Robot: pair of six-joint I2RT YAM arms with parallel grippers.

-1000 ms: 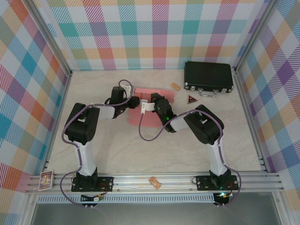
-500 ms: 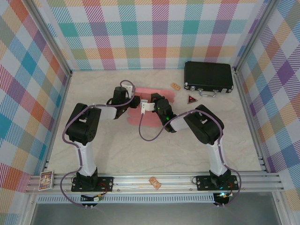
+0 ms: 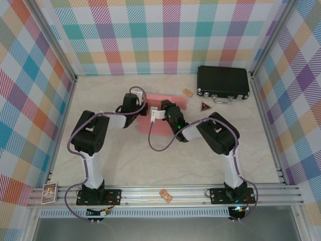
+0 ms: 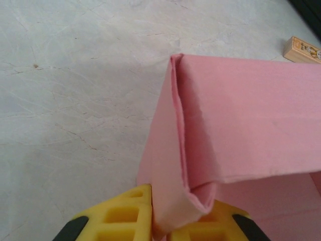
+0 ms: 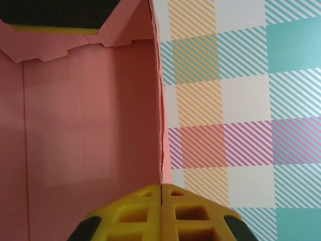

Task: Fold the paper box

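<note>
You had the paper box (image 3: pixel 180 103) lying toward the rear middle of the table (image 3: pixel 125 155), caught between both arms. Your left gripper (image 4: pixel 175 221) was pinched onto a folded corner of the pink cardboard, with the crease rising straight up from its yellow fingers (image 4: pixel 125 216). Your right gripper (image 5: pixel 161 193) was clamped tight on a thin upright wall edge of the same box, and the pink panel spread out to its left. From above, the two grippers sat close together, the left one at the box's left end and the right one over its middle.

The table was pale and marbled, ringed by plaid walls (image 3: pixel 150 40). A black case (image 3: pixel 223 83) stood at the rear right, well apart from the box. A small tan block (image 3: pixel 187 92) lay just beside the box's far edge, and a dark triangular piece (image 3: pixel 205 106) lay near the case. You had open tabletop to the left and toward the arm bases.
</note>
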